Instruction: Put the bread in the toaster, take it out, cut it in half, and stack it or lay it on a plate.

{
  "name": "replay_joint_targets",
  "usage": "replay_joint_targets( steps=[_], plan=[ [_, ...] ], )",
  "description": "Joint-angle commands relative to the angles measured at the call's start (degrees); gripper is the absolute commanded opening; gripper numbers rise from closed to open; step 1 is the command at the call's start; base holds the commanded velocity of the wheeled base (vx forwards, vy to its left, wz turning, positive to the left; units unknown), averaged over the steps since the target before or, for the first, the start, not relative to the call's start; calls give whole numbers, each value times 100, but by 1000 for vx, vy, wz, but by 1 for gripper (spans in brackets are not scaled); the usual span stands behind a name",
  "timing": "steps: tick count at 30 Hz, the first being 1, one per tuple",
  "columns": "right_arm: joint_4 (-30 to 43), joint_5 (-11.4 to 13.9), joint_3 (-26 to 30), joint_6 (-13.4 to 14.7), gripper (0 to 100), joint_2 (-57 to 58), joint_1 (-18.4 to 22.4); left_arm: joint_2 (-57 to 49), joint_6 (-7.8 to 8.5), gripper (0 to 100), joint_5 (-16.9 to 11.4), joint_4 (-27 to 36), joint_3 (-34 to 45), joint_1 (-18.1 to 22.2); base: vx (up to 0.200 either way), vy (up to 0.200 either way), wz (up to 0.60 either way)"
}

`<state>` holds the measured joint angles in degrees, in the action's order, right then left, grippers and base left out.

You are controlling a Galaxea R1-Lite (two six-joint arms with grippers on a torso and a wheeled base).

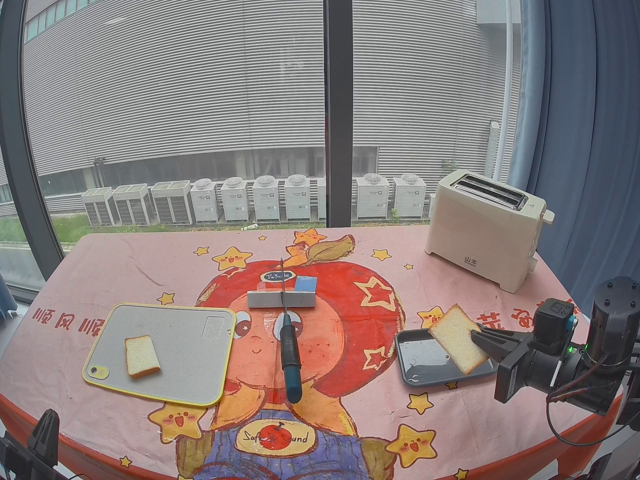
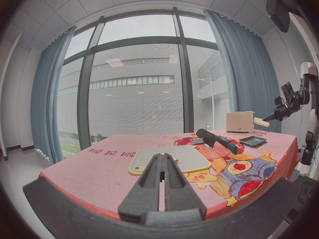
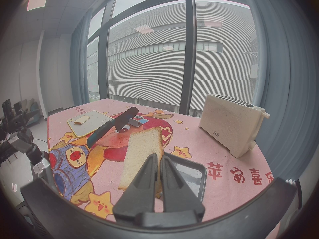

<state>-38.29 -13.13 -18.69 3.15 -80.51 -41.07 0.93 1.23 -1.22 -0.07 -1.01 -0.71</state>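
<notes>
The right tool [image 1: 479,335] grips the bread slice [image 1: 457,337] by one edge, tilted above the tray [image 1: 419,363]; the left tool [image 2: 162,156] is clenched, empty. Risk: the edge grip may let the slice swivel and miss the tray.

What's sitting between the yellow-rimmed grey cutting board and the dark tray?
In the head view, a teal-handled knife propped on a small grey block; otherwise bare printed tablecloth.

I see a pink cartoon tablecloth [image 1: 133,265] with stars. Behind, a window [image 1: 339,95] shows a grey building [image 1: 167,88] and a row of fan units [image 1: 267,198]. Blue curtain [image 1: 587,115] at right.
</notes>
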Motion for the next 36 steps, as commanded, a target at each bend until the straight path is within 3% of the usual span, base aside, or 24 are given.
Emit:
replay_joint_targets(
  steps=[1,36],
  plan=[
    [-3,-5,6,2,0,-35,3,-93,0,0,-1,-1,101,0,-200,0,0],
    [-3,-128,-223,353,0,-448,609,-93,-9,0,-10,-10,101,0,-11,0,0]
  ],
)
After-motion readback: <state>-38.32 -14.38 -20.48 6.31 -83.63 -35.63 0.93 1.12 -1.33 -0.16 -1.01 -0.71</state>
